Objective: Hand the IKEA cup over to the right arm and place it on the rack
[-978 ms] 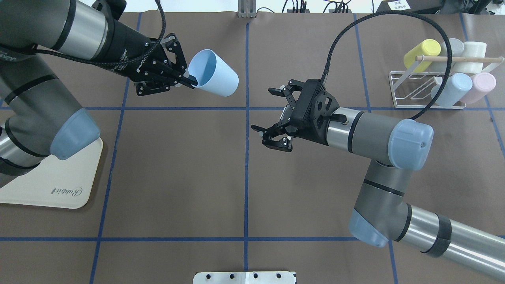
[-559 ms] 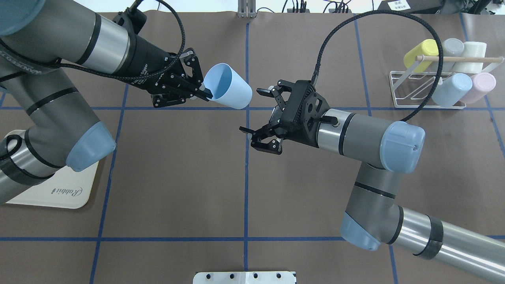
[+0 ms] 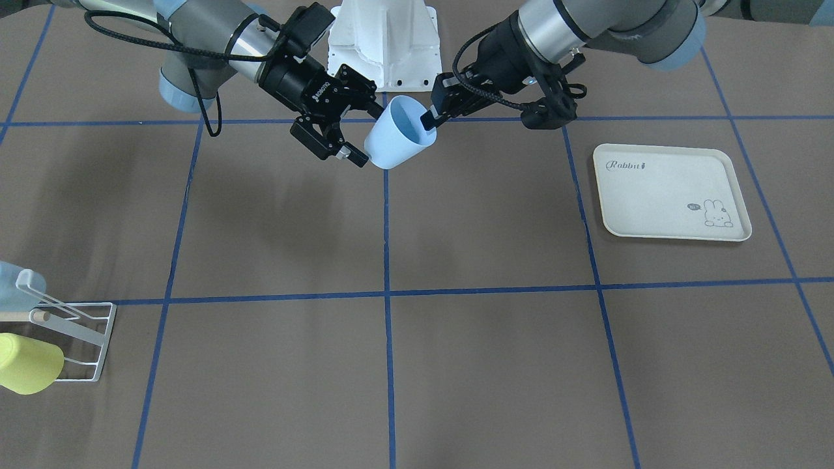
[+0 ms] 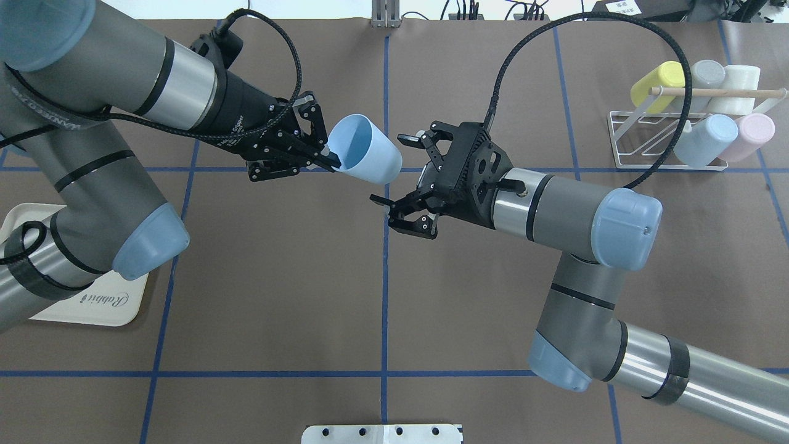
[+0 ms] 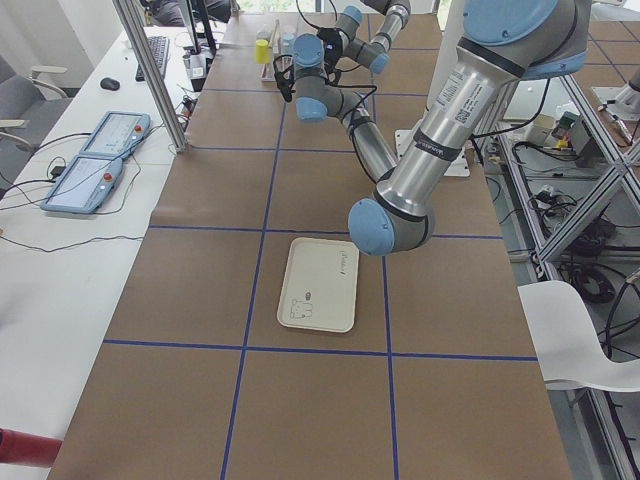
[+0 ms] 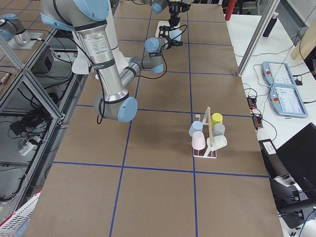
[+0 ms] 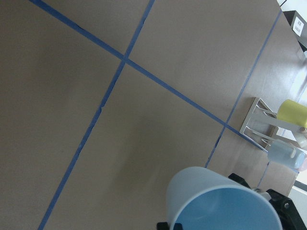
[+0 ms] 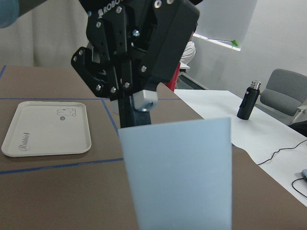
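Hand-over step: we are judging that the right gripper (image 4: 390,168), fingers spread wide and holding nothing, should be closing squarely on the cup's wall before the left gripper (image 4: 331,162) lets go.
Left gripper: we are seeing it pinching the light-blue IKEA cup (image 4: 365,150) by the rim.
Cup's place: hanging in the air, base just ahead of the right gripper's fingertips.
Count: we are tallying one held cup, one rack (image 4: 644,145) well behind the right gripper, five rack cups (image 4: 706,140) on it, one rabbit-print tray (image 3: 671,192).
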{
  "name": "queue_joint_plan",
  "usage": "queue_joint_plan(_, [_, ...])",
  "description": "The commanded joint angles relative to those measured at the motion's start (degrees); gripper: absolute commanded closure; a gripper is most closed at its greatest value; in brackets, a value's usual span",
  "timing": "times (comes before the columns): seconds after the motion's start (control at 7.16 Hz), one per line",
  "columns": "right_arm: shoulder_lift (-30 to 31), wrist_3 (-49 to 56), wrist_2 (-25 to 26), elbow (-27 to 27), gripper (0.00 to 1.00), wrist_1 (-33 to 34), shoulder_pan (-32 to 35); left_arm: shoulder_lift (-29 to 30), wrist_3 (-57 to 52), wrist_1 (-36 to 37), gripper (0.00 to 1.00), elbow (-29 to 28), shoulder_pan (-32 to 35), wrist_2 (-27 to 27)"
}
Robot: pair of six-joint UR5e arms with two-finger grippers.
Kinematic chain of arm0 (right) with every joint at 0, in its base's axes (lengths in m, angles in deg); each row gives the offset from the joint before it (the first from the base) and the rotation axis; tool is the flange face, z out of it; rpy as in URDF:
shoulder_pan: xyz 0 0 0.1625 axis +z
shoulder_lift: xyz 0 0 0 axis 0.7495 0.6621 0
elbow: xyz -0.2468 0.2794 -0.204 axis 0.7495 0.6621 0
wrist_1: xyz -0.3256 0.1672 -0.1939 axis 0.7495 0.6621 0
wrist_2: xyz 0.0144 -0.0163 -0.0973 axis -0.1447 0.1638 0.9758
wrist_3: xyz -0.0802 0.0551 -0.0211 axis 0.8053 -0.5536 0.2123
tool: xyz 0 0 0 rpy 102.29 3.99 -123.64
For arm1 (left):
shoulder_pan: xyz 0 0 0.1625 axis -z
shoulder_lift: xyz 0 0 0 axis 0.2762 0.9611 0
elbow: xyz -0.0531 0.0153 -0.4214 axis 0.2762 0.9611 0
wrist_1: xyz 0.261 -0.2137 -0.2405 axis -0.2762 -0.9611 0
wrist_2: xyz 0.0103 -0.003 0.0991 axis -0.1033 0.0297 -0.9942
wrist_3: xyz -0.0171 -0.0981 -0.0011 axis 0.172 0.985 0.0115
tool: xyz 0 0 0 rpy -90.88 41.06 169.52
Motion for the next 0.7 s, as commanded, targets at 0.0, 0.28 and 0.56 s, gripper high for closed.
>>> queue_joint_plan(0.0, [0.1, 0.3, 1.7, 0.0, 0.12, 0.1, -0.2, 0.9, 0.3, -0.4, 1.00, 0.1, -0.3, 0.0])
queue_joint_plan(0.28, [0.1, 1.3, 1.7, -0.1, 0.12, 0.1, -0.8, 1.3, 0.2, -0.4, 1.00, 0.0, -0.3, 0.0])
queue_joint_plan(0.56, [0.1, 1.3, 1.7, -0.4, 0.12, 0.0, -0.8, 1.3, 0.2, -0.4, 1.00, -0.1, -0.3, -0.1])
